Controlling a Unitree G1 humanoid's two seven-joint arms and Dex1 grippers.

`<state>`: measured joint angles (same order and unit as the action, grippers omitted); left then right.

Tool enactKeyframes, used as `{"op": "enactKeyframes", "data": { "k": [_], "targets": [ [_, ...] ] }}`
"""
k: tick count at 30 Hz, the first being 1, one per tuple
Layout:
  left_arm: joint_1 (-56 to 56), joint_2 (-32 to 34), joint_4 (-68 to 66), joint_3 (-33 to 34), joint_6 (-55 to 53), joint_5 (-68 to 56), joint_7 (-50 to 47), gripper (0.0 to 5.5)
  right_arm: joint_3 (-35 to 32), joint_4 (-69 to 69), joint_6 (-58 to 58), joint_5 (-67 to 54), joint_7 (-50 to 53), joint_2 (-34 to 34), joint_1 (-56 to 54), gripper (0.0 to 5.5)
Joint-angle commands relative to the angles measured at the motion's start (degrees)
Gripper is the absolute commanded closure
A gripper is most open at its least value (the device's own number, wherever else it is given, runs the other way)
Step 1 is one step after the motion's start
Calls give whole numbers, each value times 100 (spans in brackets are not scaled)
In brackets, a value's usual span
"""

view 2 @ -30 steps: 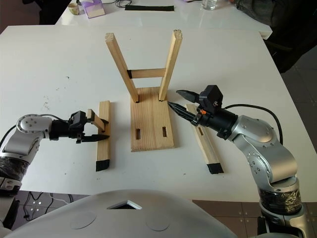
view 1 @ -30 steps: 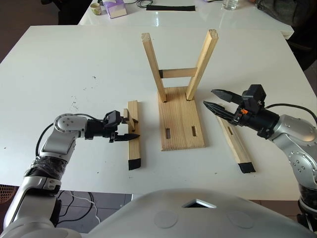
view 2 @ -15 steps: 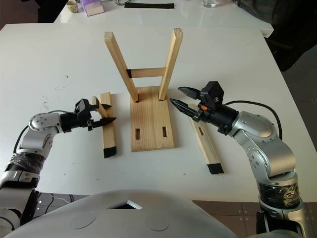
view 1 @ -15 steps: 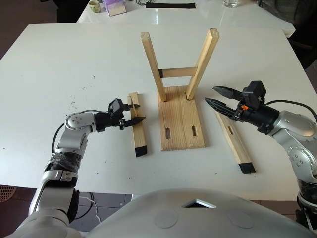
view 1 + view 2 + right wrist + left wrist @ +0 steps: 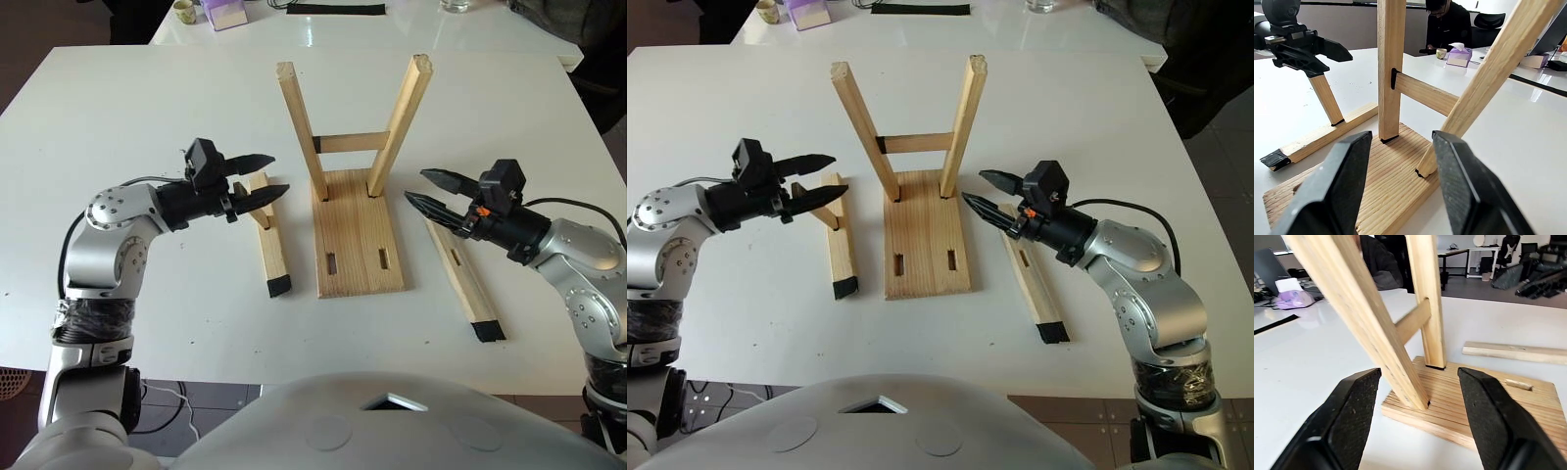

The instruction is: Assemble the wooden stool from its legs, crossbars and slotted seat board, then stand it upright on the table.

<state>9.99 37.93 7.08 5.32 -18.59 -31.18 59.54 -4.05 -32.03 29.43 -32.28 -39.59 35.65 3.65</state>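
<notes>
The left claw [image 5: 279,173] hangs with its fingers spread and nothing between them, tips aimed across at the seat board [image 5: 358,245]. Directly beneath it the loose left leg [image 5: 271,253] lies flat on the worktop [image 5: 147,108]. Its long axis runs crosswise to the claw's pointing line, from under the fingers back toward the robot, and ends in a dark-capped foot. A short crossbar stub [image 5: 1326,100] rises from that leg toward the underside of the claw; I cannot tell whether the two touch. Beyond the tips, the board lies flat with two upright legs [image 5: 302,127] seated in its far end and joined by a crossbar [image 5: 351,143]. The two near slots [image 5: 333,262] are open.

The right claw [image 5: 415,188] is likewise spread and holds nothing, its tips facing the same board from the other side. The second loose leg [image 5: 468,284] lies below and behind it, its axis also running back toward the robot.

Each loose leg has one claw close above its far end, so each arm looks best placed for the leg on its own side. The left claw's gap seems to open along the leg's length, not across it. Pinching the leg's narrow sides would likely need a wrist turn, while the stub may fit the gap as it stands.
</notes>
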Motion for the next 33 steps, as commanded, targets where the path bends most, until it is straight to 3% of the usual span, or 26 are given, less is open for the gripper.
{"op": "enactKeyframes", "data": {
  "k": [1,5,11,22,29,33],
  "targets": [
    [211,125,249,253,-396,-354,-46,259,20,-3,-58,72,41,-45,37,324],
    [418,99,332,411,-820,-794,-70,259,40,-42,-64,103,86,-98,90,324],
    [704,18,339,513,-1233,-1199,-225,336,76,-101,-45,133,129,-154,132,324],
    [1153,-151,375,583,-1565,-1474,-542,336,121,-131,-49,145,176,-184,139,324],
    [146,-489,-415,-340,-744,-417,-246,336,243,-88,-91,214,243,-257,154,324],
    [243,-637,-723,-445,-550,-337,-170,336,246,-54,-98,236,240,-280,119,324]
  ]
}}
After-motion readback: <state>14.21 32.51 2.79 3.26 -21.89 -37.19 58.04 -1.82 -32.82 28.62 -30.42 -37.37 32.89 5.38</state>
